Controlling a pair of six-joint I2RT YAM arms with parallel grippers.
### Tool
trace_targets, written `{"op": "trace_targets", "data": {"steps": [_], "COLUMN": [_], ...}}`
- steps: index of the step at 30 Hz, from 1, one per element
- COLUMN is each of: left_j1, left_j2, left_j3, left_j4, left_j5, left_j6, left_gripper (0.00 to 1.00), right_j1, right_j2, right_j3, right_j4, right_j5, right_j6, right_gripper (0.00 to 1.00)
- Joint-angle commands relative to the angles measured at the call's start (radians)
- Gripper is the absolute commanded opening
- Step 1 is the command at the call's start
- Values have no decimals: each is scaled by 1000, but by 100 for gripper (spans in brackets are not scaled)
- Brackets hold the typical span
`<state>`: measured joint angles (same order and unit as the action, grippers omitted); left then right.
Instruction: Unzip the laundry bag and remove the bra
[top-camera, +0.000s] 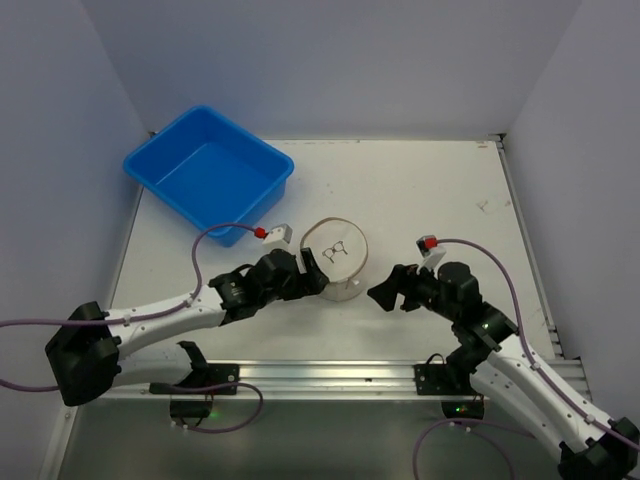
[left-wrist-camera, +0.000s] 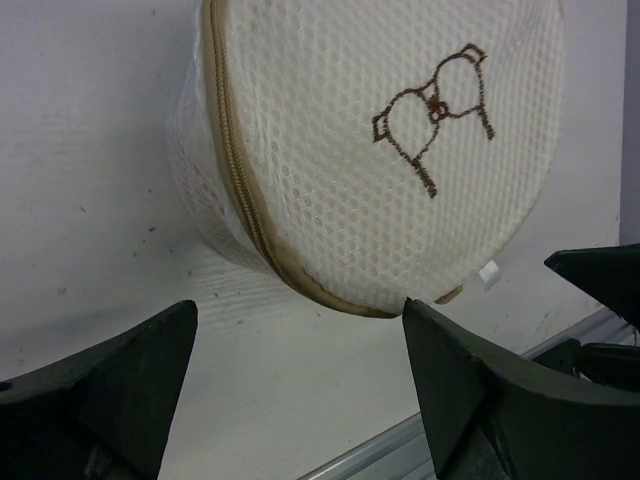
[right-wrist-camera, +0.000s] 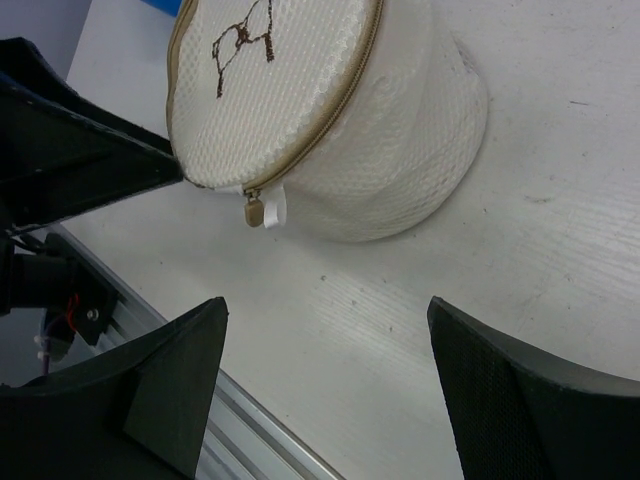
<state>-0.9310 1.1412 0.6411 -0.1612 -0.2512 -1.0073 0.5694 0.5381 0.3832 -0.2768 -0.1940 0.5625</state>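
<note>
Between the claws: zipped laundry bag (top-camera: 338, 262). Left gripper (top-camera: 314, 270) released, bag just ahead. Right gripper (top-camera: 383, 291) released, facing the zipper pull (right-wrist-camera: 254, 211).

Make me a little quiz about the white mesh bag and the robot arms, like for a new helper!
1. True or false: the zipper on the laundry bag is fully open.
2. Where is the blue tub? A: far left. B: near right. C: on top of the bag.
3. Fill in: both arms' jaws stand ___, with nothing between them.
Key: 1 false; 2 A; 3 open.
</note>
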Motion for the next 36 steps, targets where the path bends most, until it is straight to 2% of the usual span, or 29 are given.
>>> {"op": "trace_targets", "data": {"steps": [1,9,12,16,18,20,23,25,26,27,29,30,31,33,36], "left_j1": [-11,-8,-5,11,17,27,52,64,75,80,83,83,83,83,83], "left_j2": [51,81,89,97,98,107,130,146,149,152,155,154,150,146,129], "left_j3": [-17,-20,-17,-18,-21,-24,-34,-41,-46,-46,-46,-43,-40,-29,-23], "left_j4": [104,216,252,281,293,301,327,344,359,365,374,374,371,361,345], "left_j5": [-14,-132,-146,-145,-143,-140,-109,-99,-88,-82,-74,-68,-68,-65,-66], "left_j6": [-119,-136,-128,-129,-131,-136,-143,-146,-152,-154,-155,-155,-155,-160,-168], "left_gripper": [86,66,52,52,59,62,61,57,53,39,25,14,10,4,0], "right_j1": [6,20,35,84,105,119,165,193,199,211,230,253,263,305,361], "right_j2": [5,45,63,112,131,154,178,195,213,220,232,250,263,314,397], "right_j3": [33,33,52,71,82,86,97,115,126,147,167,189,201,248,298], "right_j4": [50,74,85,110,125,142,152,151,139,134,125,116,116,87,68], "right_j5": [10,18,34,76,87,90,140,166,174,183,220,253,274,318,381], "right_j6": [-30,-38,-36,-33,-27,-19,-16,-21,-21,-18,-15,-12,-7,11,52], "right_gripper": [83,81,79,79,78,78,77,77,77,77,73,71,68,56,40]}}
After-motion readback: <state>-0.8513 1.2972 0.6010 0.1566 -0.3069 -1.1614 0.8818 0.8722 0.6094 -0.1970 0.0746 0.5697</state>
